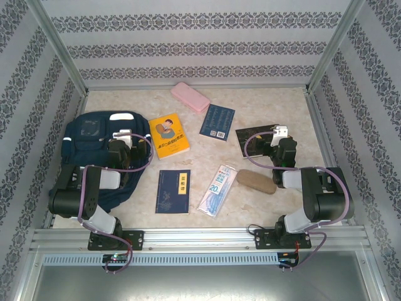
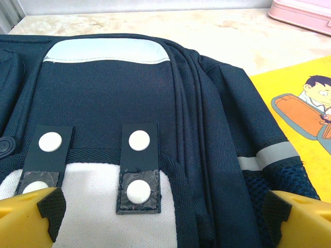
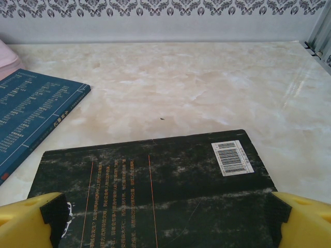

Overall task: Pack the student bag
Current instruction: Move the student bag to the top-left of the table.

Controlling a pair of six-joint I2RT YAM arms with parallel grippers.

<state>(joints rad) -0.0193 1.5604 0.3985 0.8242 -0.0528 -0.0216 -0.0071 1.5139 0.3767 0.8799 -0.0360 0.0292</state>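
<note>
The student bag [image 1: 94, 147] is navy blue and lies flat at the table's left, its white pocket [image 2: 93, 206] and snap tabs facing up. My left gripper [image 1: 123, 139] hovers over the bag's right side, open, its yellow fingers [image 2: 31, 217] wide apart above the pocket with nothing between them [image 2: 163, 219]. My right gripper [image 1: 278, 134] is also open, low over a black book [image 1: 255, 139] at the right. That book's barcode [image 3: 231, 157] faces up between the spread jaws [image 3: 165, 225], which hold nothing.
Loose on the table are a yellow book [image 1: 169, 135] beside the bag, a pink pencil case [image 1: 190, 96] at the back, a teal book [image 1: 217, 122], a dark blue notebook [image 1: 173, 191], a clear plastic packet [image 1: 217, 190] and a brown case [image 1: 255, 181]. Patterned walls enclose three sides.
</note>
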